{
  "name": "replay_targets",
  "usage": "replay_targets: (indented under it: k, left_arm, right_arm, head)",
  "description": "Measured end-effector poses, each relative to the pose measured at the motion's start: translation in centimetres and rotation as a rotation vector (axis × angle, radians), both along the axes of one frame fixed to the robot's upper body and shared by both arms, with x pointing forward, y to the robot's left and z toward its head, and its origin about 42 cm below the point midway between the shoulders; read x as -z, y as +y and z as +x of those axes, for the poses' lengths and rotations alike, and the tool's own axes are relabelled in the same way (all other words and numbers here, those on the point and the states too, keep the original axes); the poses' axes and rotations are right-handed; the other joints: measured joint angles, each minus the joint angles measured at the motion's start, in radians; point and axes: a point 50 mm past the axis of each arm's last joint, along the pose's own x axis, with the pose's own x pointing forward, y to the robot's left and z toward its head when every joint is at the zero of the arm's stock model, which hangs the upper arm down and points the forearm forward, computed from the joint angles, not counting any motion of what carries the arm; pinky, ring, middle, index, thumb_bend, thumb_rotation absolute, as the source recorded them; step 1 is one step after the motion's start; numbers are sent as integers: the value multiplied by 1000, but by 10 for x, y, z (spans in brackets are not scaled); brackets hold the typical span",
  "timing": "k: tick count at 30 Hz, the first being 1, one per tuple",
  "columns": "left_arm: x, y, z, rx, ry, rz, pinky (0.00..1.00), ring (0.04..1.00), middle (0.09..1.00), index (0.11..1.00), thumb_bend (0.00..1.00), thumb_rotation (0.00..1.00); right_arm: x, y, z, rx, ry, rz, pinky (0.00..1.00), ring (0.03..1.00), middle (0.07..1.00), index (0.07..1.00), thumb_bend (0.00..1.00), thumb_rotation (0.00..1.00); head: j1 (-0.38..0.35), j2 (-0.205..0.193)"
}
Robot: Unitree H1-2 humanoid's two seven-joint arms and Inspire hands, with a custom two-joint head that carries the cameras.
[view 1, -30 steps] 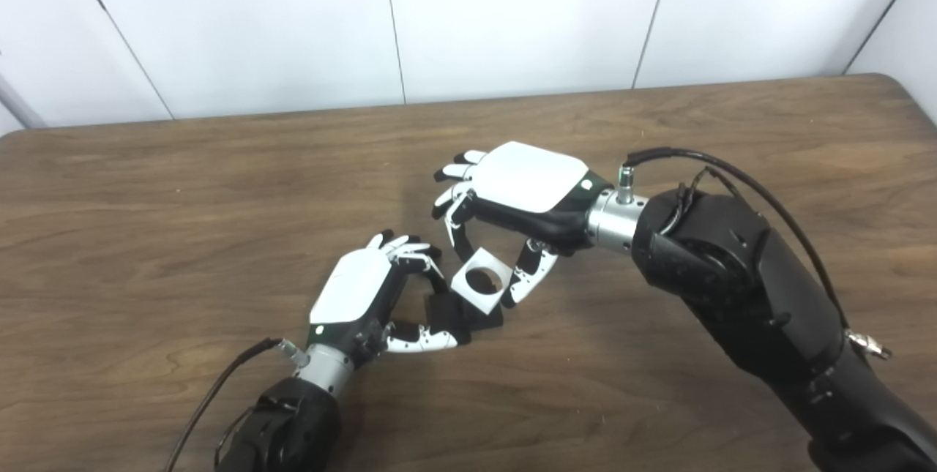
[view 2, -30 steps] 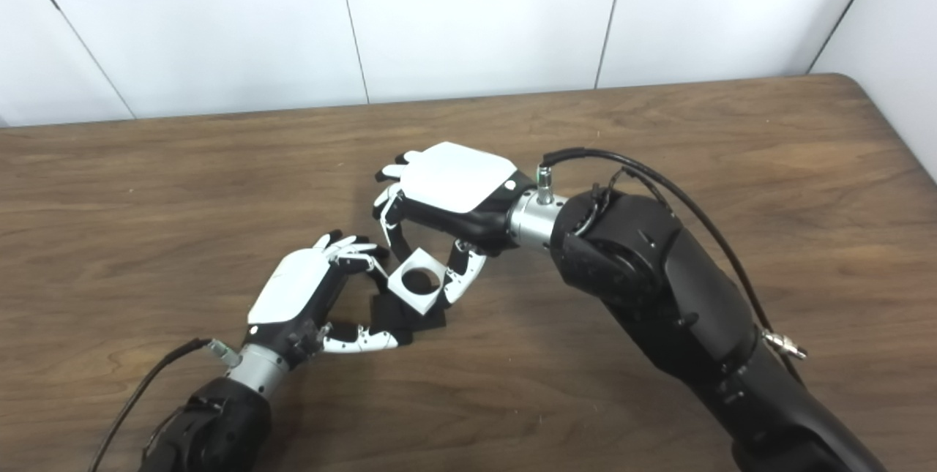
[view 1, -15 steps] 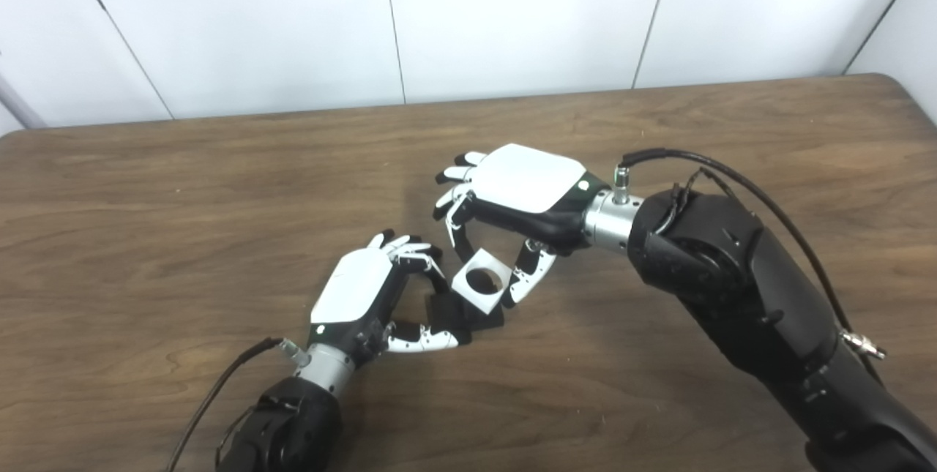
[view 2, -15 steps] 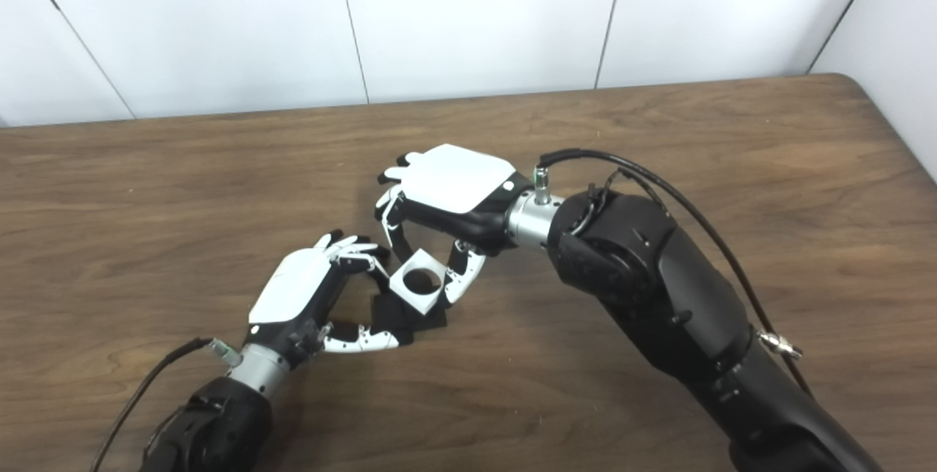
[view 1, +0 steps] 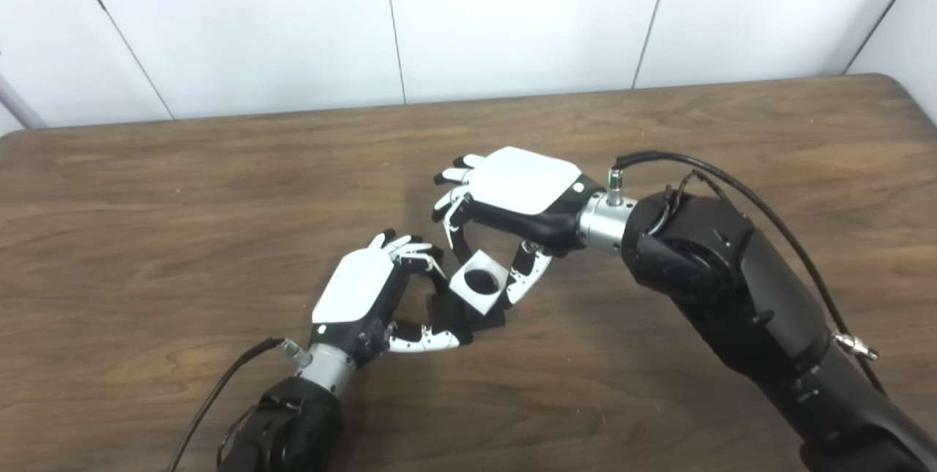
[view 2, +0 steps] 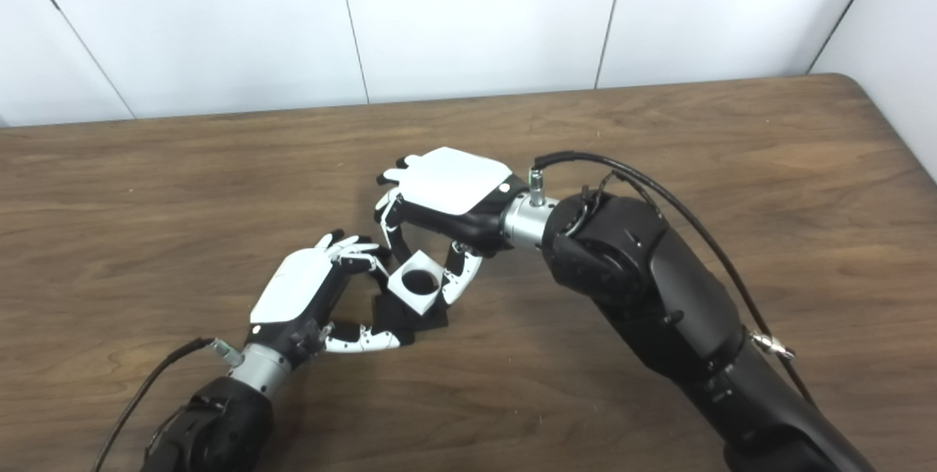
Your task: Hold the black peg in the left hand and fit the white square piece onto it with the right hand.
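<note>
R hand [view 1: 516,190] w/ white piece [view 1: 479,280] edged slightly left.

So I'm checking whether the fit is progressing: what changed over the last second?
The right arm's forearm and wrist drew slightly left, toward the left hand, and the right hand with the white square piece eased slightly down and left. Both grips are unchanged: the left hand stays on the black peg, resting on the table.

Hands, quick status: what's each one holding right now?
Left robot hand: shut on the black peg, base resting on the table.
Right robot hand: shut on the white square piece, held over the peg.
</note>
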Motion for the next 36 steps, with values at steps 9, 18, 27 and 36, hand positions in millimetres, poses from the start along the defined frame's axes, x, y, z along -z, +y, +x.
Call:
replay_targets:
  k: [9, 18, 27, 36]
  left_arm:
    - [0, -2, 0, 0, -1, -5, 1000, 881, 788, 486, 517, 57]
    - [0, -2, 0, 0, -1, -5, 1000, 881, 784, 486, 517, 55]
    - [0, -3, 0, -2, 1, -9, 1000, 883, 784, 485, 518, 54]
    - [0, -4, -1, -3, 2, -13, 1000, 886, 784, 485, 518, 54]
  right_arm:
    - [2, 2, 0, 0, 7, 5, 985, 955, 815, 485, 523, 134]
    - [4, 2, 0, 3, 11, 2, 980, 954, 814, 485, 523, 135]
    - [7, 1, 2, 8, 19, -2, 988, 955, 818, 485, 522, 135]
    - [10, 0, 5, 17, 30, -3, 979, 944, 813, 485, 523, 134]
  head:
    - [3, 3]
    - [5, 3]
    - [3, 5]
    - [-6, 8]
